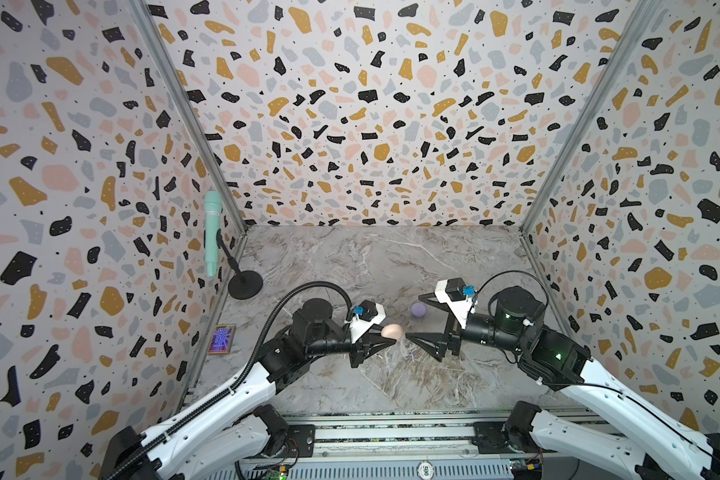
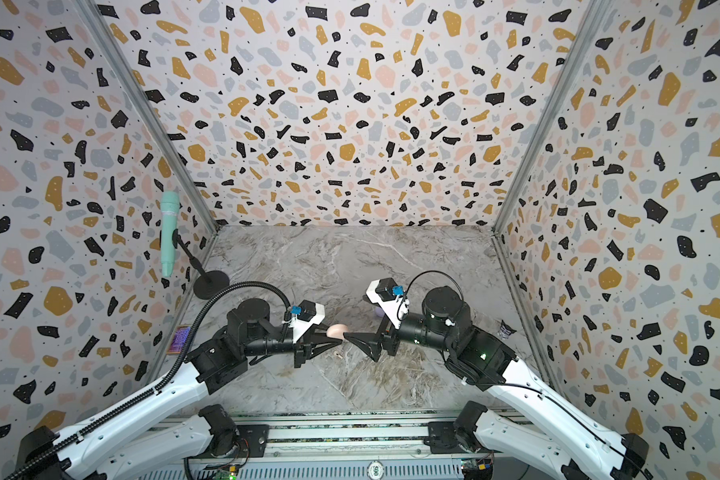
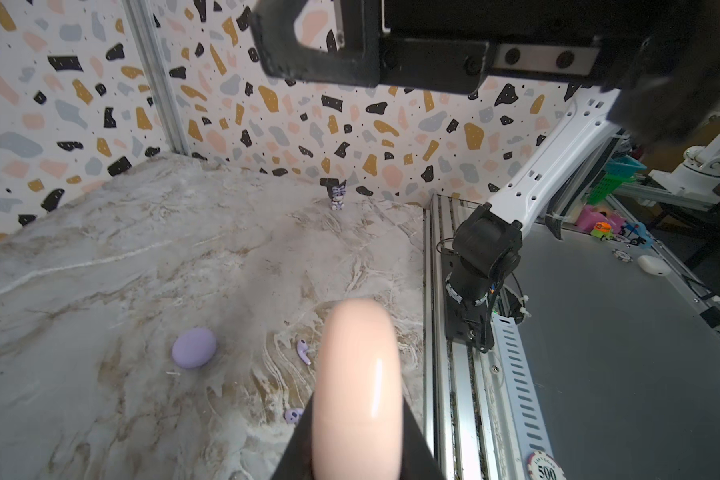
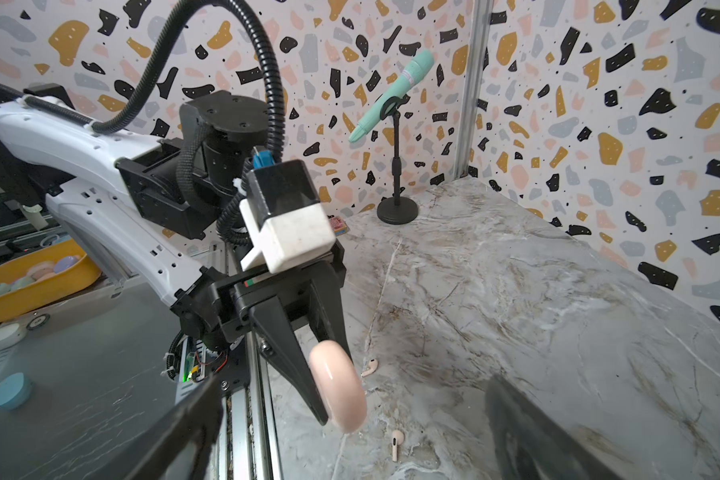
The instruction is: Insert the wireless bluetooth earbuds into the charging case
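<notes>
**Earbuds (image 3: 304,351): four, lying loose on the table (image 3: 142,257)**

We are listing the lavender pair (image 3: 294,415) as lying near the lavender case (image 3: 194,347). The pale pink pair (image 4: 370,368) is lying apart from both cases. The left gripper (image 1: 388,335) is clamping the pink case (image 4: 337,386) on edge above the table. The right gripper (image 1: 413,316) is facing it, jaws spread wide, gripping nothing.

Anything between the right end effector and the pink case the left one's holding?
Nothing visible. The left end effector grips the pink case clear of the table; the open right end effector faces it across a bare gap in both top views.
</notes>
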`<action>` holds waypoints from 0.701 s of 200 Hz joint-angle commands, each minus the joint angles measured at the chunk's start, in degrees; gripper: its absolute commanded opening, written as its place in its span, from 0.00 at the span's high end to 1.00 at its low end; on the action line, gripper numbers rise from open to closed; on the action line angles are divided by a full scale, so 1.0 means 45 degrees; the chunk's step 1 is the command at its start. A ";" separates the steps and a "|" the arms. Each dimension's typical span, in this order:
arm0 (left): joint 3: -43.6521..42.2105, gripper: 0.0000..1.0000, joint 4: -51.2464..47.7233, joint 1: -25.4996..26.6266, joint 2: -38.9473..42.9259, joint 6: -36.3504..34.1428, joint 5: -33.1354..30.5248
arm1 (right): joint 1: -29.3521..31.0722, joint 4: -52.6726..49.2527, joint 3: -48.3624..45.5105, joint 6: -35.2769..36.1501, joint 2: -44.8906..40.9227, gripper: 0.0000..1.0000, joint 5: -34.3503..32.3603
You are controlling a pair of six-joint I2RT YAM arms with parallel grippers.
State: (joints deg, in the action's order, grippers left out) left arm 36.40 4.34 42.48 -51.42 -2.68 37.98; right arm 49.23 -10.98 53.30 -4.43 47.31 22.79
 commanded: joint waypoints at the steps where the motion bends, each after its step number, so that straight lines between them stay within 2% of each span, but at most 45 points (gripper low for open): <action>1: -0.1142 1.00 0.2105 0.0044 0.0731 -0.0800 -0.0274 | 0.0088 0.0142 -0.0528 0.0153 -0.0561 0.01 -0.0480; 16: -0.2015 1.00 0.3368 0.0032 0.1410 -0.0657 -0.0942 | 0.0290 0.0359 -0.0807 0.0261 -0.0789 0.01 -0.0737; 39: -0.2467 1.00 0.3737 0.0015 0.1797 -0.0111 -0.2042 | 0.0778 0.0350 -0.0958 0.0560 -0.0933 0.01 -0.1253; 75: -0.3324 1.00 0.4952 0.0027 0.2609 0.0402 -0.1867 | 0.1576 0.0119 -0.0936 0.0963 -0.0676 0.01 -0.2432; 118: -0.3656 1.00 0.5134 0.0141 0.3016 0.0647 -0.2999 | 0.2572 -0.0156 -0.0600 0.1360 -0.0134 0.01 -0.3927; 140: -0.3556 1.00 0.4899 0.0274 0.2776 0.0693 -0.4187 | 0.3194 -0.0388 -0.0251 0.1710 0.0346 0.01 -0.4866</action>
State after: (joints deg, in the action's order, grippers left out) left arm 20.32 22.87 43.11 -38.37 -0.84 25.39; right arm 60.99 -11.40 48.88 0.62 47.22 7.46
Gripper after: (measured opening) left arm 0.242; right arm 0.988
